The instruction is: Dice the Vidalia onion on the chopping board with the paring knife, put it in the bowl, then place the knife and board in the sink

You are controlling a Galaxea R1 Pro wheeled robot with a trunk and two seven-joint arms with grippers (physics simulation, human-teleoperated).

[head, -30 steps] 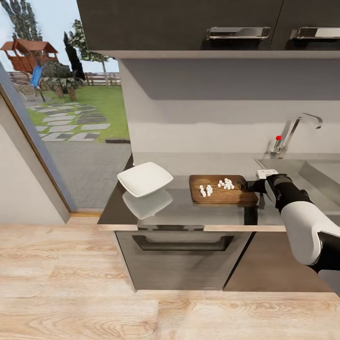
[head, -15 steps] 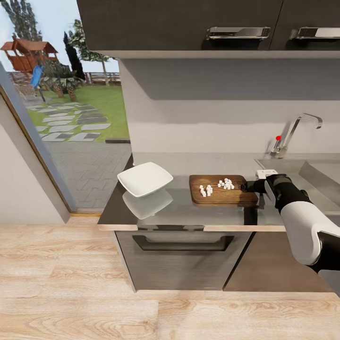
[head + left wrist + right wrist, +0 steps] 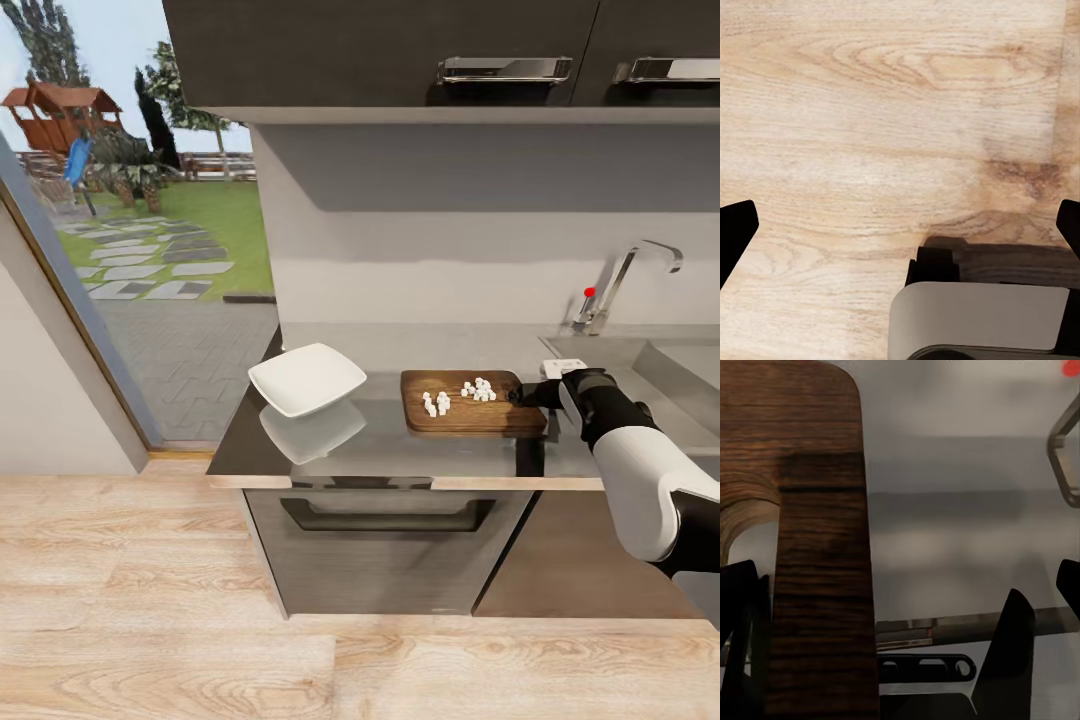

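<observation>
The brown chopping board lies on the grey countertop, with white diced Vidalia onion in two small heaps on it. Left of it sits the white bowl, holding nothing. My right gripper is at the board's right end. In the right wrist view the gripper stands open, its fingers wide apart, and the board's end with its handle slot lies between them. My left gripper hangs open over the wood floor. The sink is at the far right. The paring knife is hidden.
A chrome tap with a red knob stands behind the sink. Dark wall cabinets hang overhead, and an oven sits under the counter. A glass door to the left looks onto a garden.
</observation>
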